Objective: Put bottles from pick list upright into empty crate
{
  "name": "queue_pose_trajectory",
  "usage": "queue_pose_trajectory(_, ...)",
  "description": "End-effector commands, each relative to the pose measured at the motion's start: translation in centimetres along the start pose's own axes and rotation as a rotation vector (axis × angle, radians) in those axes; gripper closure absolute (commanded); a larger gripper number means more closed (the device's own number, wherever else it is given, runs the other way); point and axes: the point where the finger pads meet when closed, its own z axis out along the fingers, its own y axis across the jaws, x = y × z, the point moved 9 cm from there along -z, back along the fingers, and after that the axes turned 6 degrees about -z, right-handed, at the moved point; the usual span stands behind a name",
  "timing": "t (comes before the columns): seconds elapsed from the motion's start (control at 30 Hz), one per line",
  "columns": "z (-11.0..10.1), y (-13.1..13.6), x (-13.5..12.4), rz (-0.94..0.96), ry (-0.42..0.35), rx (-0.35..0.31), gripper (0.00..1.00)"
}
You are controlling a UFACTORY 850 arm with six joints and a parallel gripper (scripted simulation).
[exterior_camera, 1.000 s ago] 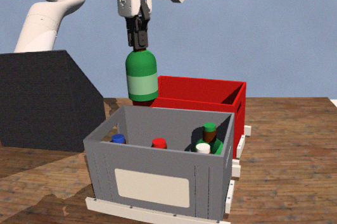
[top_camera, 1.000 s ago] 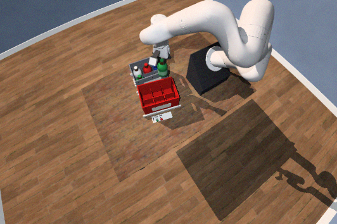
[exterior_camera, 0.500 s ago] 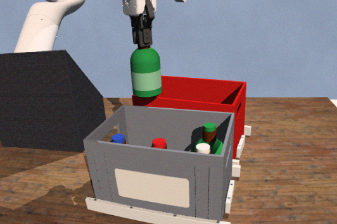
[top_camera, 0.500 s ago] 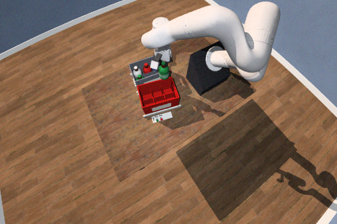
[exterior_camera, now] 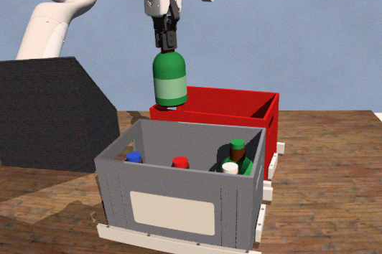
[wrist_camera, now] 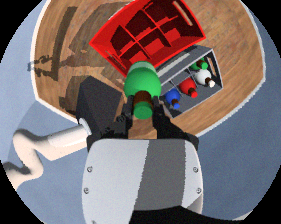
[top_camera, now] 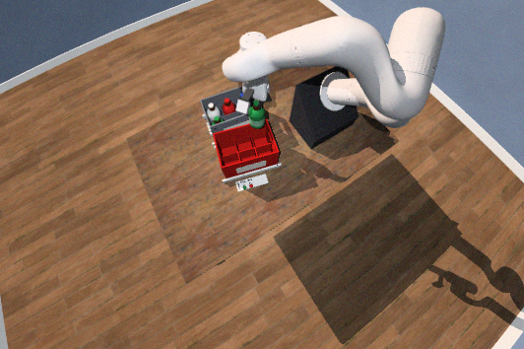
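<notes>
My gripper [exterior_camera: 167,46] [wrist_camera: 142,102] is shut on the neck of a green bottle [top_camera: 256,115] [exterior_camera: 169,74] [wrist_camera: 142,83], upright above crate height near the red crate's corner beside the grey crate. The red crate [top_camera: 228,171] [exterior_camera: 233,101] is level, with no bottle visible in its compartments. The grey crate [exterior_camera: 172,182] holds a blue-capped bottle [exterior_camera: 134,158] [wrist_camera: 173,97], a red bottle [top_camera: 228,107] [wrist_camera: 187,87], a white bottle [top_camera: 213,112] [wrist_camera: 203,77] and another green bottle [exterior_camera: 238,153] [wrist_camera: 198,65]. The pick list [top_camera: 261,180] shows a green and a red dot; its counts are too small to read.
White rails [top_camera: 253,173] [exterior_camera: 176,240] lie along the crates' outer sides. The two crates stand close side by side. The black robot pedestal [top_camera: 315,112] [exterior_camera: 54,110] [wrist_camera: 98,102] stands to one side of them.
</notes>
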Motion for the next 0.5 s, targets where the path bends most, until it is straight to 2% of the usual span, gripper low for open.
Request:
queue_pose_trajectory(0.0,-0.1,-0.5,0.7,-0.001,0.0,-0.002,1.0)
queue_pose_trajectory(0.47,-0.1,-2.2,2.8,-0.001,0.0,-0.002,1.0)
